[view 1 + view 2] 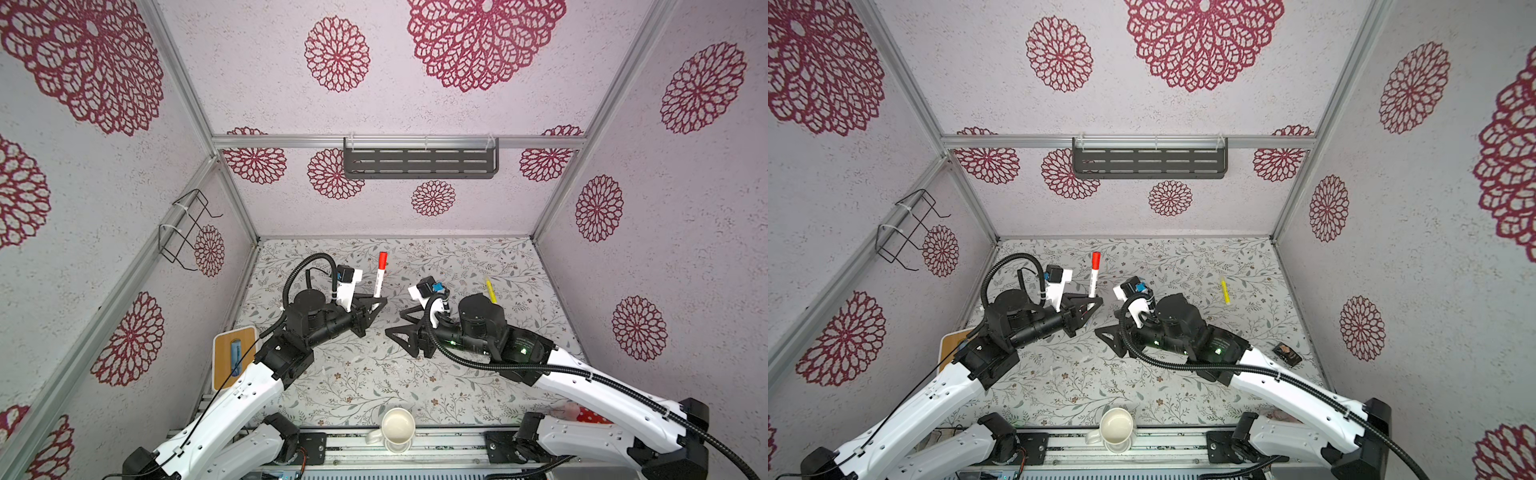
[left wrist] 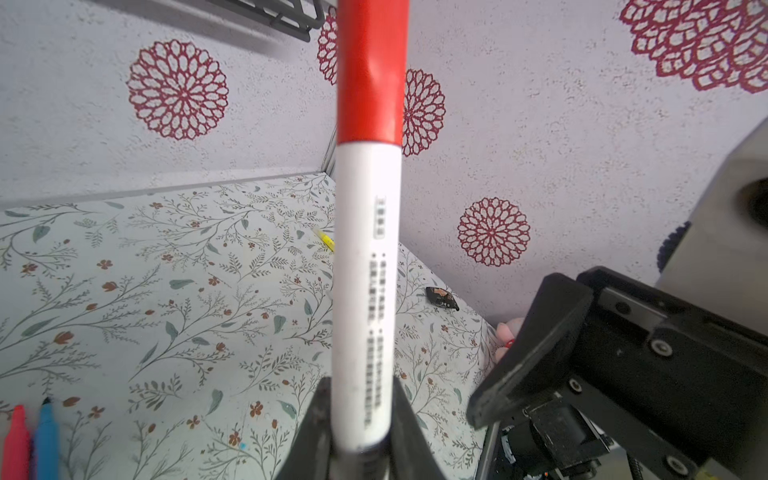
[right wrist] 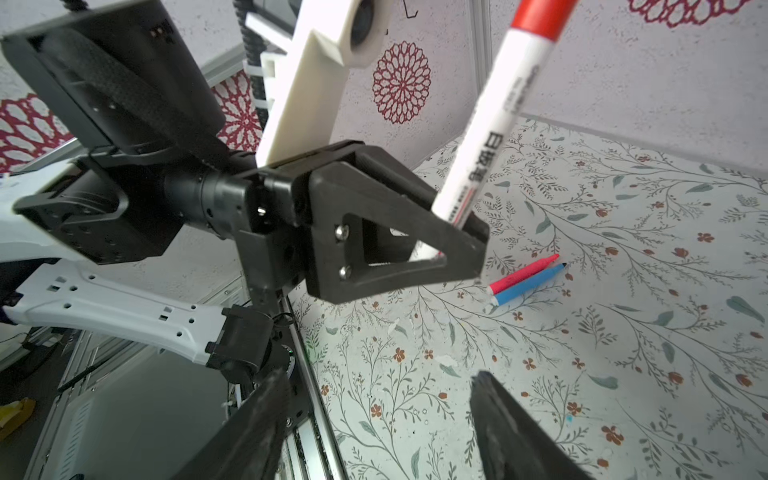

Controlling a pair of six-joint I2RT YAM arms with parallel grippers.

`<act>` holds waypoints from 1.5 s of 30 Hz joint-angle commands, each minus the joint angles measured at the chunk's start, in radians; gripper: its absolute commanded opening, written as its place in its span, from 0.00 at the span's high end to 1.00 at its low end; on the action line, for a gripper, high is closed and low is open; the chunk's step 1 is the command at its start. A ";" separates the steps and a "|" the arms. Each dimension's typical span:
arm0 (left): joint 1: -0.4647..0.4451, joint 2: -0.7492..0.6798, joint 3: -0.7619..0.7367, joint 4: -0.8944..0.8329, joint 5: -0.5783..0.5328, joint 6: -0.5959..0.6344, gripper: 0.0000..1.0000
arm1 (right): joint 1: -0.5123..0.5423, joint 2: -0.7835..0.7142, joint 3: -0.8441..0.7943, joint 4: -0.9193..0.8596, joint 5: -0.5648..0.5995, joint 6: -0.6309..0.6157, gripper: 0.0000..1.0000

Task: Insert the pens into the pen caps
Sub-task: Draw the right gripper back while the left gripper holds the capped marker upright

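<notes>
Left fingers [image 3: 395,195] pinch the white plastic marker pen [image 1: 379,282] upright over the far half of the floral counter [image 1: 374,386], its stubby red cap [image 1: 382,258] seemingly seated; right fingers [image 3: 511,428] spread, empty. Next, probably: pass it to the right fingers.

My left gripper [image 1: 376,305] held the capped pen [image 1: 379,279] above the table [image 1: 374,374], my right gripper [image 1: 397,323] just right of it; a second pen [image 1: 491,291] lay farther right.

White pen [image 1: 378,282], red cap [image 1: 382,259] on, roughly upright.
</notes>
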State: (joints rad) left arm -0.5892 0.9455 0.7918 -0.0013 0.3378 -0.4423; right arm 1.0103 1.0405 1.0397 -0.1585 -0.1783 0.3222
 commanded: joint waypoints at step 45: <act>-0.308 0.004 -0.130 0.213 -0.491 0.015 1.00 | -0.171 0.122 0.082 0.198 -0.140 0.162 0.56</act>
State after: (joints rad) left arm -0.8829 0.9428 0.6708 0.1711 -0.1303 -0.4377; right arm 0.8413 1.1625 1.0843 -0.0189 -0.2947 0.4660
